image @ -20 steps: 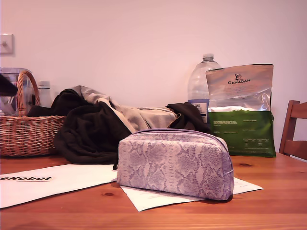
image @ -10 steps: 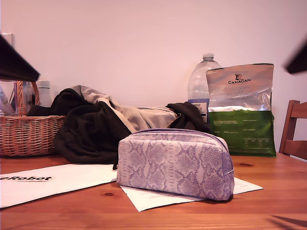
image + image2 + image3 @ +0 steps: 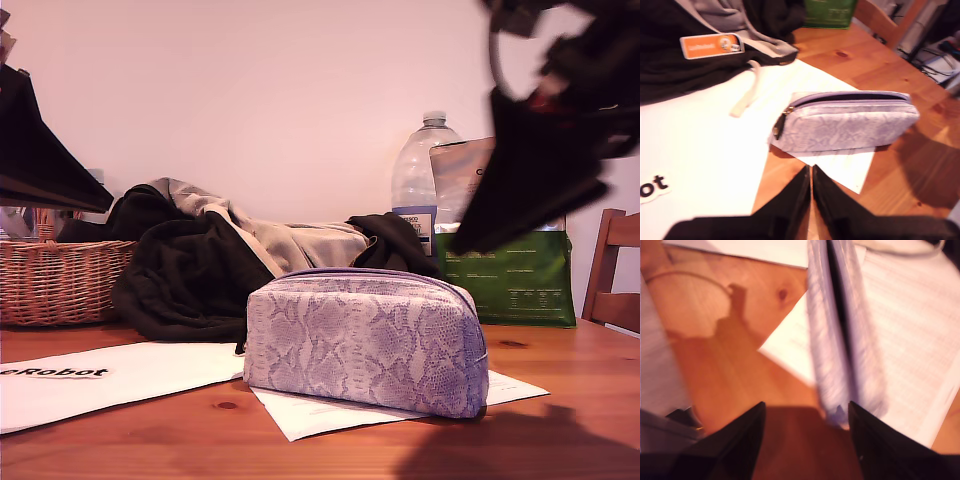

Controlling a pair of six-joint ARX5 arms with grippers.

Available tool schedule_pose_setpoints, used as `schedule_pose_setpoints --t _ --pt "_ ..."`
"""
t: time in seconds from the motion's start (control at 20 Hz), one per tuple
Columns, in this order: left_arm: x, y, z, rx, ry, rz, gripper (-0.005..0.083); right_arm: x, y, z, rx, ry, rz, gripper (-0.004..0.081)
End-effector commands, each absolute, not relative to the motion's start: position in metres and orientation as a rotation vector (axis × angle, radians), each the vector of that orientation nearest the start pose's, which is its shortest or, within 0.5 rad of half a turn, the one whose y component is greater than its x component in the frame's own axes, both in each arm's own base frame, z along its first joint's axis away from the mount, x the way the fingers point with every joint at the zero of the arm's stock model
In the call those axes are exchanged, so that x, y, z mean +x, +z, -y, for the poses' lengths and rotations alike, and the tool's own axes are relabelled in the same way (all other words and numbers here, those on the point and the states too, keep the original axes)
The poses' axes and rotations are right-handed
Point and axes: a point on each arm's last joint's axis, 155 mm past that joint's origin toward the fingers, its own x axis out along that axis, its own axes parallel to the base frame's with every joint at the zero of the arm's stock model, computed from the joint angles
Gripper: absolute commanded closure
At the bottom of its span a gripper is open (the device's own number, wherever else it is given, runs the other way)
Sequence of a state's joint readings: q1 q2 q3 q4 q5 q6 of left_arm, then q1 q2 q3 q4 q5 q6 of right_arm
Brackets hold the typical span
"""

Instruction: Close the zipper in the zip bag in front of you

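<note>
Wooden worktop [image 3: 560, 400] carries the zip bag [image 3: 366, 342] at frame centre, zipper [image 3: 850, 97] open. Both arms have newly entered: my first gripper [image 3: 811, 187] together, my second gripper [image 3: 806, 427] apart above the bag's end.

One zip bag [image 3: 366, 342], one basket [image 3: 60, 280], two bottles [image 3: 420, 180], two paper sheets [image 3: 110, 378].

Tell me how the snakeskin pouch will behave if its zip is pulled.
The zip bag looks soft, so it may buckle. It sits on loose paper, so it could slide. The zipper gapes open; the sides may need holding.
</note>
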State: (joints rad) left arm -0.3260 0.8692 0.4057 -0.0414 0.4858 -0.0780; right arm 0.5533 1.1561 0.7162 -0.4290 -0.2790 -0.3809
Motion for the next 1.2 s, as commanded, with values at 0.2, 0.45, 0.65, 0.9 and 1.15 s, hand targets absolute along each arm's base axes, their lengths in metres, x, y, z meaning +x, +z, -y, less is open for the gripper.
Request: schedule_pose_setpoints --t 0.2,0.45,0.65,0.9,1.15 --pt "0.250 0.136 0.181 -0.114 -0.809 -0.550 0.0793 0.270 0.096 -0.215 -0.557 0.928 -0.766 0.0052" --pt "0.251 0.136 0.181 -0.095 -0.812 -0.539 0.0793 0.286 0.073 -0.225 -0.574 0.938 -0.769 0.0039" --pt "0.251 0.137 0.181 -0.095 -0.811 -0.534 0.0793 0.293 0.062 -0.230 -0.599 0.948 -0.756 0.0039" --pt "0.256 0.144 0.182 -0.091 -0.812 -0.497 0.0793 0.293 0.057 -0.226 -0.602 0.931 -0.782 0.0267" --pt "0.275 0.133 0.189 -0.072 -0.820 -0.482 0.0793 0.288 0.053 -0.224 -0.605 0.940 -0.806 0.0549"
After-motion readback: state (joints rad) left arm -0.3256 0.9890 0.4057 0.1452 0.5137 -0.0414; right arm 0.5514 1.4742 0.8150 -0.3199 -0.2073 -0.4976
